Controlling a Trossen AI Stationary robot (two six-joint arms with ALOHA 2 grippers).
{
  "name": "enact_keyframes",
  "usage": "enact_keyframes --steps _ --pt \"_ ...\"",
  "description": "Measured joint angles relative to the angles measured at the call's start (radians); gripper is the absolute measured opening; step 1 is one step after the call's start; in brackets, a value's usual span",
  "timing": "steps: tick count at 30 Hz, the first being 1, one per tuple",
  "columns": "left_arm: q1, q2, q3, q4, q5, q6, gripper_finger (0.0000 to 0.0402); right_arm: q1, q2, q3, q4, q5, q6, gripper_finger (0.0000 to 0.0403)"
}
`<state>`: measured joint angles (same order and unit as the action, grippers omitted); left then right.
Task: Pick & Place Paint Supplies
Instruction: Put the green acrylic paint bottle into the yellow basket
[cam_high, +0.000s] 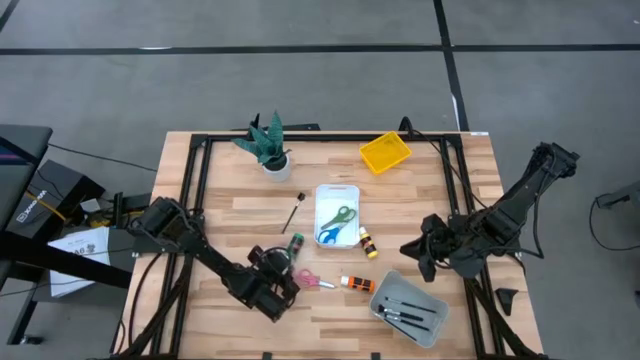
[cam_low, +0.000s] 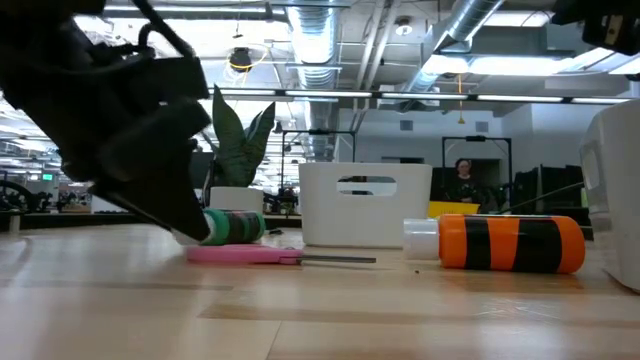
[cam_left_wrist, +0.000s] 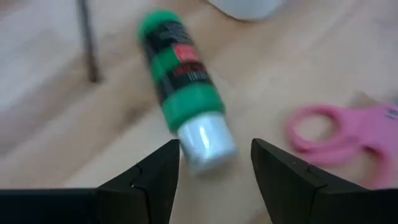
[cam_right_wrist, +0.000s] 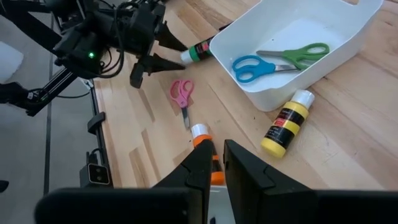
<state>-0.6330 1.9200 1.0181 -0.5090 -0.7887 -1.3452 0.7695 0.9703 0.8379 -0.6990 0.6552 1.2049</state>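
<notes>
- Two dark fingers of the left gripper (cam_left_wrist: 214, 165) stand spread apart in the left wrist view, with the white cap of the green plastic paint bottle (cam_left_wrist: 180, 84) lying just at their gap; nothing is clamped yet.
- That green paint bottle (cam_high: 295, 243) lies on its side on the wooden table (cam_high: 220, 215), just left of the white rectangular tray (cam_high: 337, 191) holding the blue-handled scissors (cam_right_wrist: 252, 65) and green-handled scissors (cam_right_wrist: 298, 53).
- Pink-handled scissors (cam_high: 308, 279) lie near the left gripper (cam_high: 287, 266), between it and the orange-and-black paint bottle (cam_high: 357, 284). A yellow paint bottle (cam_high: 367, 241) lies just beside the white tray, and a thin dark brush (cam_high: 292, 213) is on bare wood.
- The right gripper (cam_right_wrist: 217, 163) hovers to the right of the orange bottle, its fingers nearly together with only a narrow slot between and nothing held; the right arm seems to be waiting near the grey tray (cam_high: 432, 300) with brushes in it.
- Risk, as I judge it: the bottle is round and lying down, so a finger touching the cap off-centre could roll it away toward the tray wall, or catch only the cap and slip.
- The pink scissors sit close enough that a wide sweep could nudge them.
- Only the low view shows the gripper tips (cam_low: 185, 225) down at the table, touching or nearly touching the bottle (cam_low: 232, 226); the high view shows the yellow tray (cam_high: 385, 152) and potted plant (cam_high: 267, 146) far from the work.
</notes>
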Motion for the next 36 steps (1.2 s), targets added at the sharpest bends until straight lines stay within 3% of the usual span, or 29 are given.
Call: enact_keyframes --steps 12,17,21,29,36 --pt "-0.068 -0.038 0.001 0.016 0.022 0.001 0.0192 0.002 0.000 0.000 -0.003 0.019 -0.005 0.0039" --pt "-0.017 -0.099 0.001 0.013 -0.050 0.005 0.0192 0.001 0.000 0.000 -0.003 0.026 -0.009 0.0039" --pt "0.076 -0.184 0.001 -0.002 -0.064 0.123 0.0193 0.000 0.000 0.000 -0.004 0.026 -0.009 0.0039" --pt "0.395 -0.239 0.000 -0.028 0.347 0.240 0.0212 0.000 0.000 0.000 -0.005 0.027 -0.004 0.0039" --pt "0.485 -0.238 0.001 -0.027 0.537 0.238 0.0210 0.010 0.000 0.000 -0.001 0.044 0.015 0.0039"
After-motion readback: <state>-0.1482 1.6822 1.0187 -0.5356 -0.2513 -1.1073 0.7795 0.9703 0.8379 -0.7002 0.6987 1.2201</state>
